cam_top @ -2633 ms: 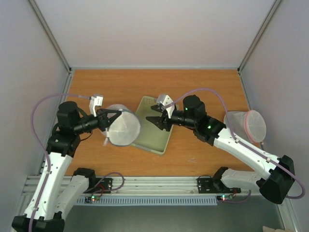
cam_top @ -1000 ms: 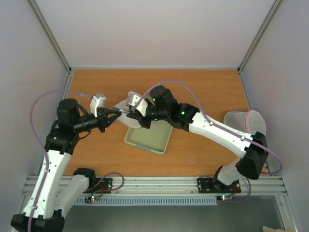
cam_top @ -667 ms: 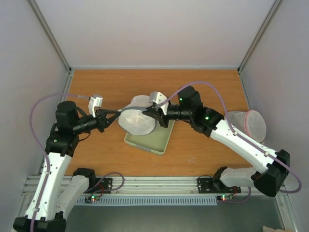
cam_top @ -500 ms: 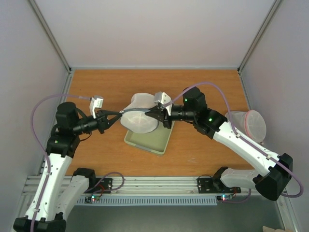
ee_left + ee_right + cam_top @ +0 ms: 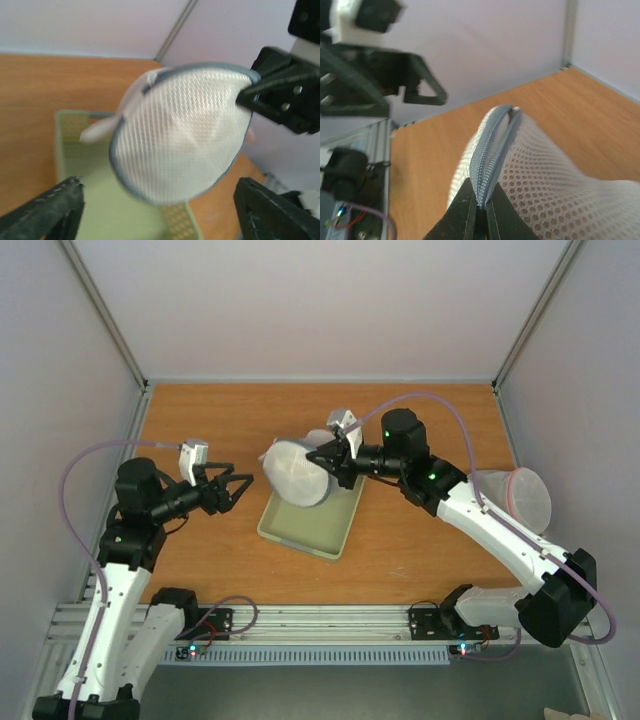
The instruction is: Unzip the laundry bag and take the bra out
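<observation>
One arm has the load: right gripper (image 5: 481, 202) is clamped shut on the grey zip band (image 5: 492, 145) of the laundry bag (image 5: 298, 473). It holds the bag in the air, tilted on edge, above the far-left part of the green tray (image 5: 300, 537).

Left gripper (image 5: 236, 490) has its jaws wide apart and nothing between them. It sits left of the bag, pointed at it, with a clear gap.

Bra is not visible. The mesh reads plain white in every view, so I can't tell where it sits inside.

Step in hand, as I read it: get a second hold so the zip can be run open.

Notes for doing it well:
- Find the pull first. I can't pick it out. A white tab (image 5: 97, 132) sticks out of the rim on the side facing the left arm, but it may not be the pull.
- Bring the left jaws in onto the band itself, not the mesh. The mesh would likely stretch and slip.
- Keep the right pinch firm and steady as the anchor. If it sits too close to the pull, the band probably buckles instead of the slider travelling.
- Pull along the curve of the rim, not straight out.
- Work over the tray so anything that drops lands there.

Pink-rimmed bag (image 5: 520, 498) at the right is well clear.
</observation>
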`<control>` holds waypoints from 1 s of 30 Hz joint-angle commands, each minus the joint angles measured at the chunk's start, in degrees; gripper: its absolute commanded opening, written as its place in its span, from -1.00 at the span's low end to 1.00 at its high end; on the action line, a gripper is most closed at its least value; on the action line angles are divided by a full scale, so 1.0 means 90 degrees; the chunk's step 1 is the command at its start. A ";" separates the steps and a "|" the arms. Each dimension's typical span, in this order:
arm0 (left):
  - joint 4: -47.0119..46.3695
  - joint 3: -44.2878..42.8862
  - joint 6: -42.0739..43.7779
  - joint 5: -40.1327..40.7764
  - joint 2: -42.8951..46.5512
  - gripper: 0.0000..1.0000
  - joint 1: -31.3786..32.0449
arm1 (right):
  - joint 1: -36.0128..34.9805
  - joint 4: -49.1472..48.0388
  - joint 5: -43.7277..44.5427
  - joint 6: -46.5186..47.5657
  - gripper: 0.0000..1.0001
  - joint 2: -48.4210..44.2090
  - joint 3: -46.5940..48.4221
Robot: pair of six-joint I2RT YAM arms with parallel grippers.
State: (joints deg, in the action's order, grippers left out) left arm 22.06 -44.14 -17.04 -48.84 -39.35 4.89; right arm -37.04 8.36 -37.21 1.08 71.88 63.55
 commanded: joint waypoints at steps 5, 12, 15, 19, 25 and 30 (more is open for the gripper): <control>-0.0389 -0.0246 0.2328 0.1249 0.0366 0.63 -0.0017 | 0.0094 0.0032 0.2136 -0.2621 -0.98 0.0517 0.1039; -0.0141 -0.0150 0.4567 0.2475 0.0162 0.50 0.1243 | -0.0419 -0.0270 0.3000 -0.3501 -0.98 0.0549 0.1139; -0.0455 -0.0084 0.5360 0.3148 -0.0154 0.69 0.1921 | -0.0581 -0.0597 0.3276 -0.3716 -0.98 0.0433 0.1038; -0.0711 0.0149 0.6527 0.3145 -0.0456 0.93 0.2704 | -0.0757 -0.0797 0.3383 -0.3865 -0.98 0.0448 0.0957; -0.2279 0.0669 0.7372 0.3782 -0.0999 0.90 0.3245 | -0.0949 -0.0878 0.3330 -0.3891 -0.98 0.0582 0.1033; -0.2849 0.0738 0.7554 0.4097 -0.1103 0.47 0.3266 | -0.0963 -0.0895 0.3264 -0.3845 -0.98 0.0569 0.1017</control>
State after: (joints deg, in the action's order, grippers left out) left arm 7.51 -37.65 46.57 -15.94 -49.32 33.91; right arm -45.28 5.98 -8.12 -32.88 78.02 71.35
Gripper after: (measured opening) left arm 0.817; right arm 0.036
